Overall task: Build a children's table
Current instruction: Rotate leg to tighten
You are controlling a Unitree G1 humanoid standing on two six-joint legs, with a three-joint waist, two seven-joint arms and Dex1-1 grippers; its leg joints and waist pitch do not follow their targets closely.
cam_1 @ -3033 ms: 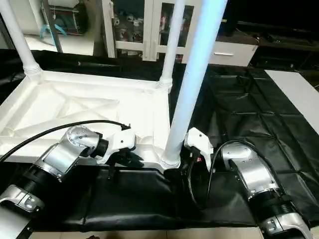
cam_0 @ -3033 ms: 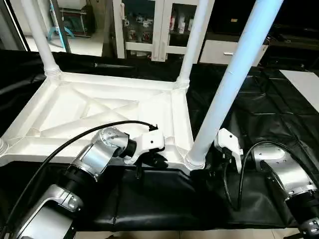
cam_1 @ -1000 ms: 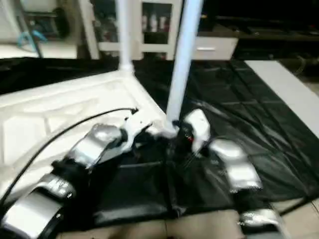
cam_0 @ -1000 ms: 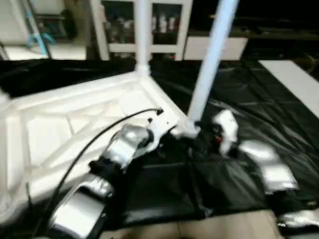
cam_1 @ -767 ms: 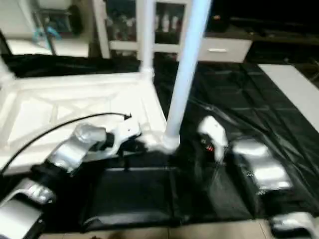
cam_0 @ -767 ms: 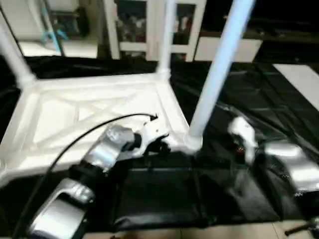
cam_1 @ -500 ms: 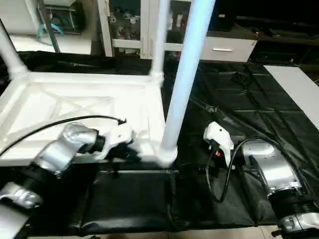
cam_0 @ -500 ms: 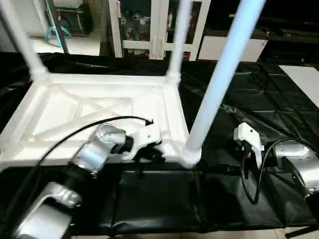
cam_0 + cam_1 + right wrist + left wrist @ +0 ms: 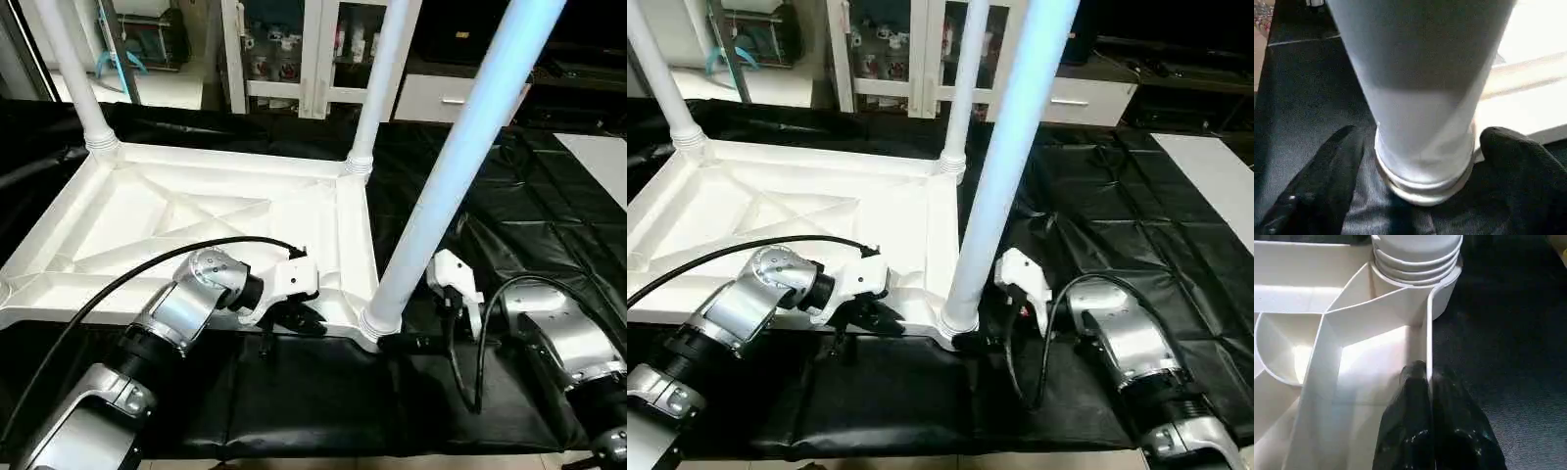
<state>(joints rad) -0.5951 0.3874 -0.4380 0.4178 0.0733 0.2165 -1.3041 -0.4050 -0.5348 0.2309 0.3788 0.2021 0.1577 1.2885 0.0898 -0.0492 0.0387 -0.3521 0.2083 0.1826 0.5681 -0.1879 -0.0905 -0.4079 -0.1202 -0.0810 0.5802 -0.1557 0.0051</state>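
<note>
Table leg [image 9: 1420,122] between spread right fingers [image 9: 1327,181].

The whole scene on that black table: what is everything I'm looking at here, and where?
table top: one, white, upside down on the black cloth, ribbed underside up.
legs: three seen standing in corner sockets, white; a fourth corner lies at the picture's edge.
black cloth: one, covering the work table.
cabinet: one, white with glass doors, behind.
left gripper: black fingers shut on the top's near rim.
right gripper: black fingers spread either side of the nearest leg's base.
</note>
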